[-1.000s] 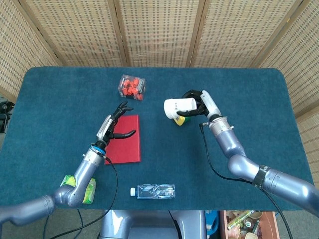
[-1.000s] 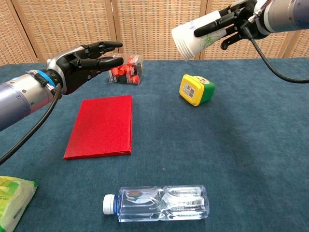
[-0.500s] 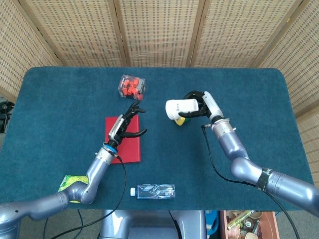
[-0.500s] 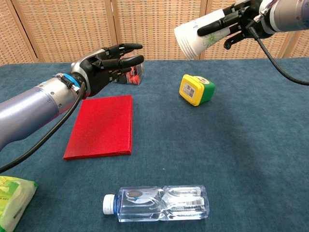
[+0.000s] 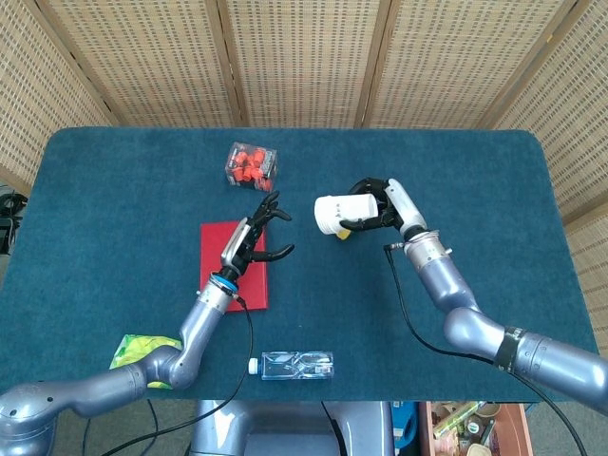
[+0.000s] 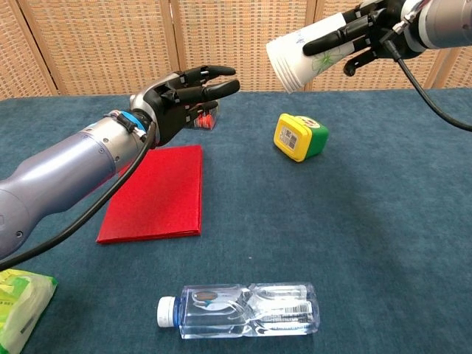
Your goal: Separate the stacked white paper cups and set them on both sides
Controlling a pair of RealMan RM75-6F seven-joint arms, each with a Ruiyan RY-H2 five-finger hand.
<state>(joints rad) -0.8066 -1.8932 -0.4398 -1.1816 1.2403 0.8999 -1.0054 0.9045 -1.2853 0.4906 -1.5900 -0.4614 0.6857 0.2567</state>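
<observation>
The stacked white paper cups (image 5: 339,213) (image 6: 304,54) lie sideways in the air above the table, rim pointing left. My right hand (image 5: 374,205) (image 6: 361,31) grips them from the base end. My left hand (image 5: 255,234) (image 6: 184,98) hovers open above the table, fingers stretched toward the cups' rim, a short gap away from it. It holds nothing.
A red notebook (image 5: 224,274) (image 6: 157,193) lies under my left arm. A yellow-green box (image 6: 299,136) sits below the cups. A clear box of red pieces (image 5: 251,166) stands at the back. A water bottle (image 5: 296,365) (image 6: 243,310) and a green packet (image 5: 142,349) lie near the front edge.
My left hand has reached right toward the cups' rim, passing over the red notebook. The right hand and cups have barely shifted.
</observation>
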